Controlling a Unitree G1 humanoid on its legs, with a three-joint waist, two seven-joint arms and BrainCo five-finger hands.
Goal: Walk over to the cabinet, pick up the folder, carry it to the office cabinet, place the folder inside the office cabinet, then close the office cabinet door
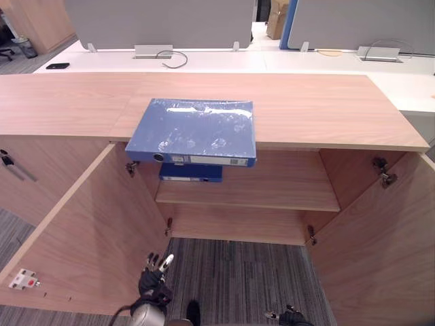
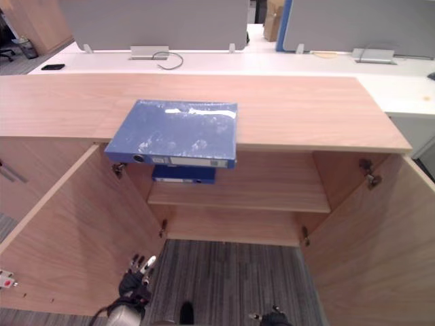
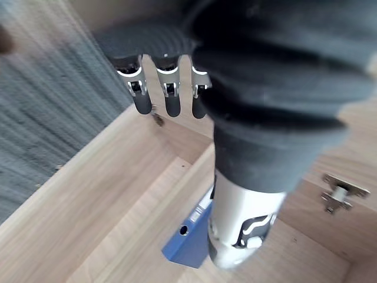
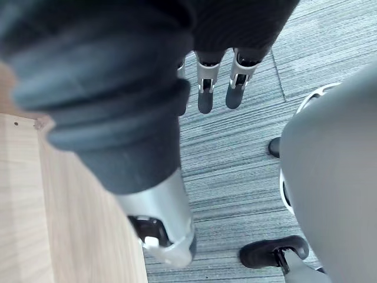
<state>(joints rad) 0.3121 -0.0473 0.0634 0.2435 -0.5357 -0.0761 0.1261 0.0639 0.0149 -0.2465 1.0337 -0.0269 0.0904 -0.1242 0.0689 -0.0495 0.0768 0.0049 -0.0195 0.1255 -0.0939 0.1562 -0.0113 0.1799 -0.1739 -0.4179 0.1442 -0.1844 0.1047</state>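
A blue folder (image 1: 194, 129) lies flat on the top of the wooden cabinet (image 1: 319, 109), its spine jutting over the front edge. A second blue folder (image 1: 191, 174) lies inside on the shelf, and it shows past the thumb in the left wrist view (image 3: 187, 237). Both cabinet doors stand wide open, the left door (image 1: 81, 231) and the right door (image 1: 380, 244). My left hand (image 1: 155, 275) hangs low beside the left door with straight fingers (image 3: 168, 100) and holds nothing. My right hand (image 1: 291, 316) hangs low over the carpet, its fingers (image 4: 206, 97) relaxed and empty.
Behind the cabinet stand white desks (image 1: 224, 61) with grey partitions, a looped cable (image 1: 173, 59) and a black phone (image 1: 57, 66). Grey carpet (image 1: 238, 278) lies between the open doors. Metal hinges (image 1: 384, 173) stick out inside the cabinet walls.
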